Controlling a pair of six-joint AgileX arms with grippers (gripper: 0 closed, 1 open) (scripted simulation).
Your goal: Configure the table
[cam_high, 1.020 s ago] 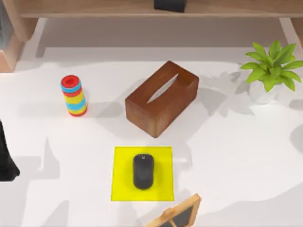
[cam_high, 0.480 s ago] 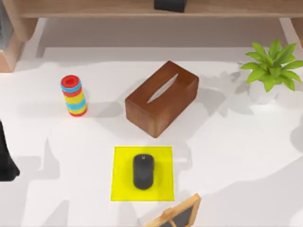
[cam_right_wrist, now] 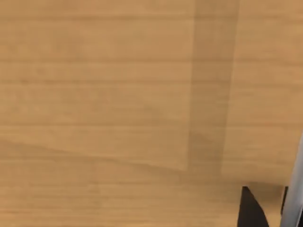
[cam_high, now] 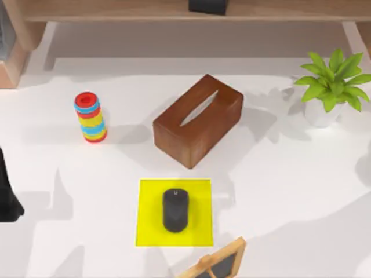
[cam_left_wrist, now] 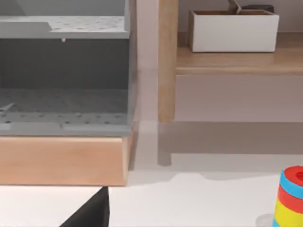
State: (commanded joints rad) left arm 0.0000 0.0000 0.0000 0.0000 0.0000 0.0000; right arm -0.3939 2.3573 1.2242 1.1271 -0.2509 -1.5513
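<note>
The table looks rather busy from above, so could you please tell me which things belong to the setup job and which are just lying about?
Likely part of the job:
- table
- yellow mat
- black mouse on the mat
- left arm, at the table's left edge

Seemingly just lying about:
- wooden tissue box
- ring stack
- potted plant
- small framed board
- wooden shelf unit

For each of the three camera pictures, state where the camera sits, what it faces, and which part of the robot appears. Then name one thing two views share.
Top view: above the table, looking down; dark left arm at the left edge.
Left wrist view: low over the table, facing the wooden shelf unit; dark gripper part.
Right wrist view: close against light wood; dark gripper part.
Shared: the ring stack, top and left wrist views.
</note>
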